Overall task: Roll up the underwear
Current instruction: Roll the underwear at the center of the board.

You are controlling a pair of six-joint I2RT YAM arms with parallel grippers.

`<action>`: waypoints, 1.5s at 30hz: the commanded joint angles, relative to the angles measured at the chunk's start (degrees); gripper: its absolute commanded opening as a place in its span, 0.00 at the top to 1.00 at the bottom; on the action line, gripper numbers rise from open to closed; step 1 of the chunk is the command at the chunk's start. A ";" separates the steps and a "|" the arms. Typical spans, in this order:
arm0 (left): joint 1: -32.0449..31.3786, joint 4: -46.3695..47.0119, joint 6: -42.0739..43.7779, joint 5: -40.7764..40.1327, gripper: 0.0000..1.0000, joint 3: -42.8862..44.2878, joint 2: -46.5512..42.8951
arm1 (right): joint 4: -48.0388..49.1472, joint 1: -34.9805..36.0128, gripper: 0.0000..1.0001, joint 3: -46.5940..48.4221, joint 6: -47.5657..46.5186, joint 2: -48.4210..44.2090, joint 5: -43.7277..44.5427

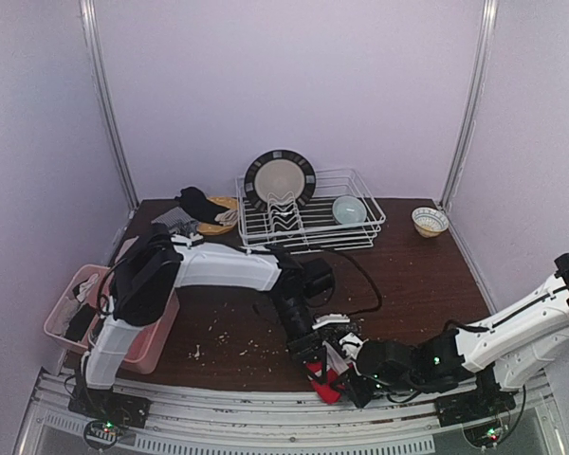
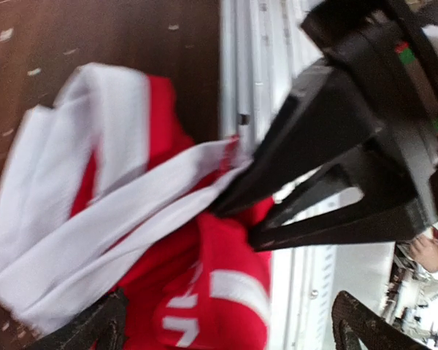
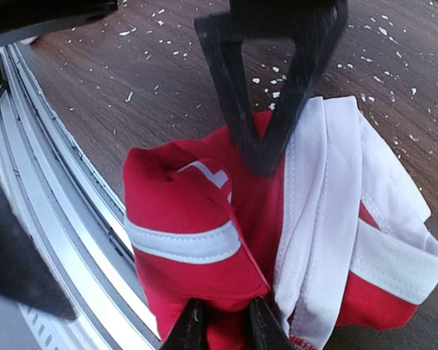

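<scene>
Red underwear (image 1: 322, 383) with a white waistband (image 3: 317, 211) lies bunched at the table's front edge, partly over the metal rail. My right gripper (image 3: 228, 328) is shut on a fold of its red cloth (image 3: 182, 204); in the left wrist view its black fingers (image 2: 292, 168) pinch the cloth from the right. My left gripper (image 2: 226, 329) stands wide open directly above the bunch, one fingertip (image 3: 266, 160) resting on the red cloth by the waistband. In the top view both grippers (image 1: 324, 349) (image 1: 344, 372) meet over the underwear. More dark cloth (image 1: 201, 202) lies at the back left.
A pink tray (image 1: 154, 349) with cloth items stands at the left edge under my left arm. A white dish rack (image 1: 360, 232) with a plate (image 1: 279, 180) and a bowl (image 1: 349, 209) stands at the back, a small bowl (image 1: 429, 221) to its right. Crumbs dot the wood.
</scene>
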 commanded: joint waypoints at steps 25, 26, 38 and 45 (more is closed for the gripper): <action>4.37 65.51 -41.87 -45.97 0.02 -55.19 -49.16 | -0.13 -7.68 0.86 -3.96 6.29 5.74 -8.49; 4.31 71.37 -43.37 -43.39 0.02 -58.52 -50.39 | 0.73 -8.20 0.86 -4.37 6.73 5.76 -9.28; -9.07 66.03 -49.19 -43.56 0.20 -53.60 -35.11 | 3.29 -13.35 0.88 -6.00 9.25 6.47 -14.32; -10.13 65.15 -50.12 -43.28 0.28 -51.38 -31.06 | 2.80 -14.06 0.88 -5.76 8.92 6.71 -14.83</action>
